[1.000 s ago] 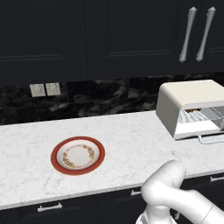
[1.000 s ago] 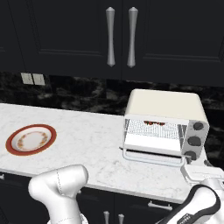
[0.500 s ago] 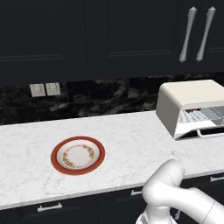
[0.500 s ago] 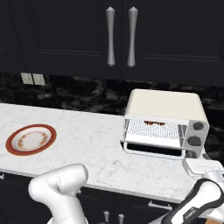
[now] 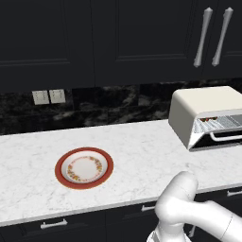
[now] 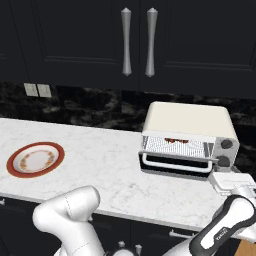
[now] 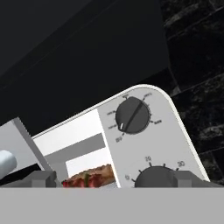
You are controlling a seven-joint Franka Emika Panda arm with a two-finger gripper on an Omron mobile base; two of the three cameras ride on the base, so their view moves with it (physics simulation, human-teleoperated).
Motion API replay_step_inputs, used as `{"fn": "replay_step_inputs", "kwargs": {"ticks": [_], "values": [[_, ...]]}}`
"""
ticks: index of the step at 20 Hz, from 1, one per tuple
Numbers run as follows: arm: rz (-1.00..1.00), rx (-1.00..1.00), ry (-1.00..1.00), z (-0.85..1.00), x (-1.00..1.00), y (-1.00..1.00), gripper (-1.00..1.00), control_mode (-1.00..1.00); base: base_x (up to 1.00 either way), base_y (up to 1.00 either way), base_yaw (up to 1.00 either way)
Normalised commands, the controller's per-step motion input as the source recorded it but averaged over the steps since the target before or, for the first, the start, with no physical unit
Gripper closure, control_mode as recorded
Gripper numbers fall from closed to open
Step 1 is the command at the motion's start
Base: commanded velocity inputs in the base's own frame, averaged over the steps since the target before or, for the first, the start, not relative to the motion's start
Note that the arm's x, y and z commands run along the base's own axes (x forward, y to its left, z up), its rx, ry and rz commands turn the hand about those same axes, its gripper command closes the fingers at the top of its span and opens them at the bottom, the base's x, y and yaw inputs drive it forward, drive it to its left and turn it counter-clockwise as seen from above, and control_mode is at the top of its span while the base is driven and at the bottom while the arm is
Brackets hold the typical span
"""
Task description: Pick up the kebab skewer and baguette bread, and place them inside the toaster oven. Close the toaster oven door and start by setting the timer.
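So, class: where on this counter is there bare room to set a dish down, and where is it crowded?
Bare marble lies between the plate and the toaster oven, and left of the plate to the counter end. It is crowded at the oven's partly open door, where the open tool sits by the knobs.

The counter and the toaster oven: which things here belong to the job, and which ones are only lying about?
Part of the job:
- toaster oven
- toaster oven door, not fully shut
- kebab skewer, inside the oven
- timer knob

Only lying about:
- plate
- wall outlets
- cabinet handles
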Motion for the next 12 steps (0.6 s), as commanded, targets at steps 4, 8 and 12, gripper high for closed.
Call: {"fn": "replay_step_inputs", "kwargs": {"ticks": [4, 8, 12], "values": [[-0.17, 0.0, 0.0, 0.09, 0.39, 0.45, -1.0, -1.0, 0.0, 0.0, 0.0], [-0.27, 0.0, 0.0, 0.01, 0.31, 0.54, -1.0, -1.0, 0.0, 0.0, 0.0], [-0.16, 0.0, 0.0, 0.02, 0.69, 0.6, -1.0, -1.0, 0.0, 0.0, 0.0]]}}
